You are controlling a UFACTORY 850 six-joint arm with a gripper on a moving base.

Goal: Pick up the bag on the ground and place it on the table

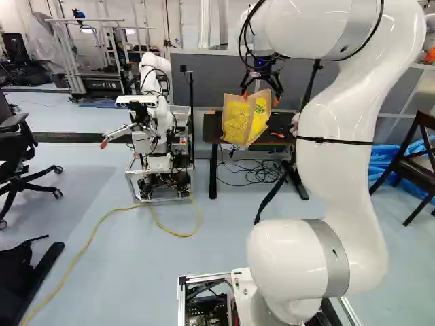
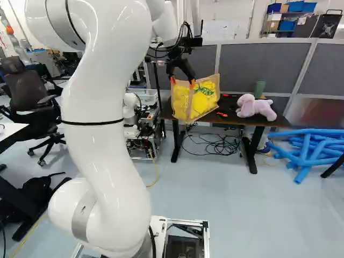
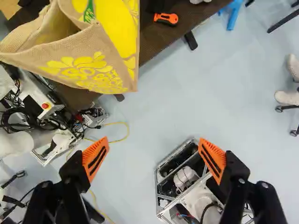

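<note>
My gripper [image 1: 260, 99] is just above the bag [image 1: 238, 122] in the left base view. The bag is tan with yellow print and stands upright at the front of the dark table [image 2: 236, 121], its lower edge overlapping the table's front edge in the right base view. In the wrist view the gripper [image 3: 154, 158] is open, its orange-padded fingers wide apart with only far-off floor and base showing between them. Ahead of the fingers and apart from them is the bag [image 3: 93, 53], its mouth partly open, over the tabletop.
An orange-handled tool [image 3: 166, 18] lies on the table beside the bag. A pink plush toy [image 2: 255, 106] sits farther along, with a green object behind it. Another robot [image 1: 155, 129] stands left of the table. Blue foam tubes [image 2: 306, 153] lie on the floor at the right, cables under the table.
</note>
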